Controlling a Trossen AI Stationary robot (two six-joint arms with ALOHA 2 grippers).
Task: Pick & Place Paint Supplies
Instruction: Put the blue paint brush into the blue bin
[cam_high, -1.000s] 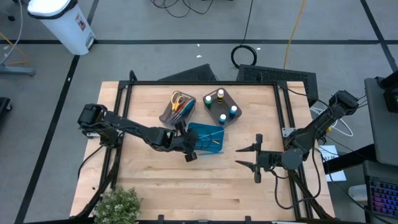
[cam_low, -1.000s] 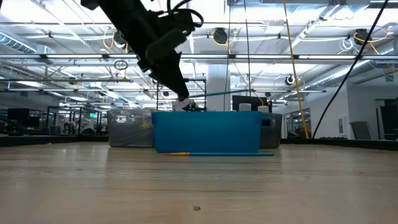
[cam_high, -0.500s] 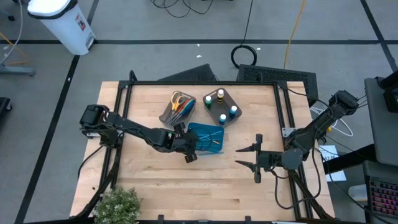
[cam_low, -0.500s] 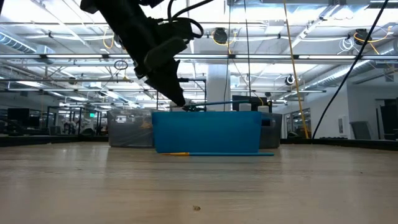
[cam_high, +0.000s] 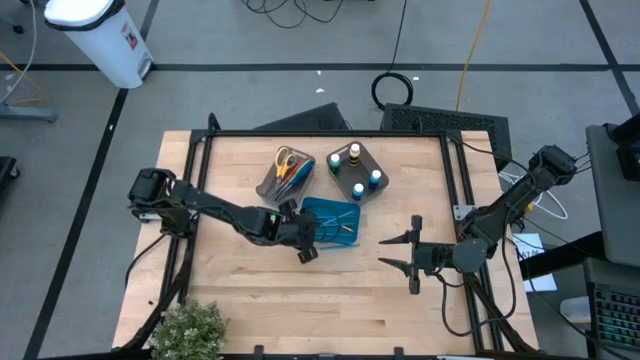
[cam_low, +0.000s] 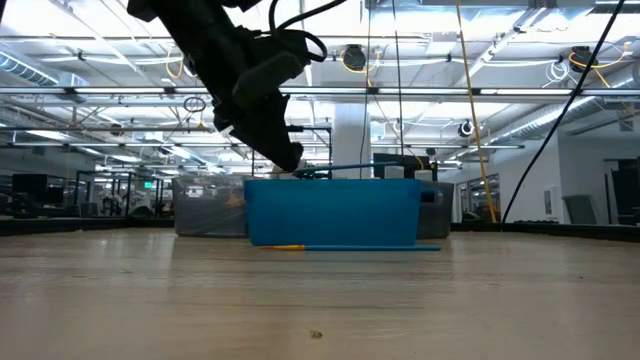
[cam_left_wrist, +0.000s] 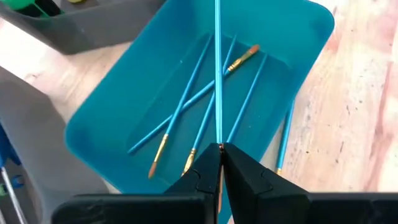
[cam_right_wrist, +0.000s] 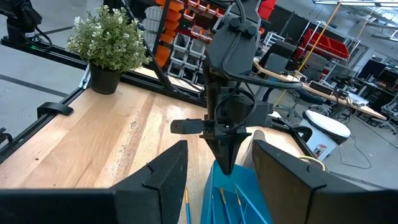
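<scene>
A thin blue brush (cam_left_wrist: 217, 74) sticks out from my left gripper (cam_left_wrist: 220, 149), which is shut on it above the near left corner of the teal tray (cam_high: 345, 206). Several more blue brushes (cam_left_wrist: 186, 106) lie inside the tray. One brush (cam_left_wrist: 285, 140) lies on the table against the tray's near side. A grey bin (cam_high: 270, 186) holds scissors (cam_high: 287, 160), and another bin (cam_high: 357, 191) holds paint bottles (cam_high: 354, 155). My right gripper (cam_high: 385, 252) hangs open over the table, right of the tray, pointing level at it. My left gripper pinches the blue brush near one end (cam_left_wrist: 218, 138) between its two fingertips. The fingers slant down from the table's left side and lie along the shaft. The brush points on past them, about level over the tray (cam_low: 350, 167). Whether it touches the rim I cannot tell.
A potted plant (cam_high: 188, 330) stands at the table's near left corner. Both bins sit just behind the tray. Bare wood lies along the near side, between the tray and my right gripper.
My left gripper has rolled a little at the wrist without leaving its place over the tray's corner. The brush's free end has sunk from above the tray down to about the height of its rim.
</scene>
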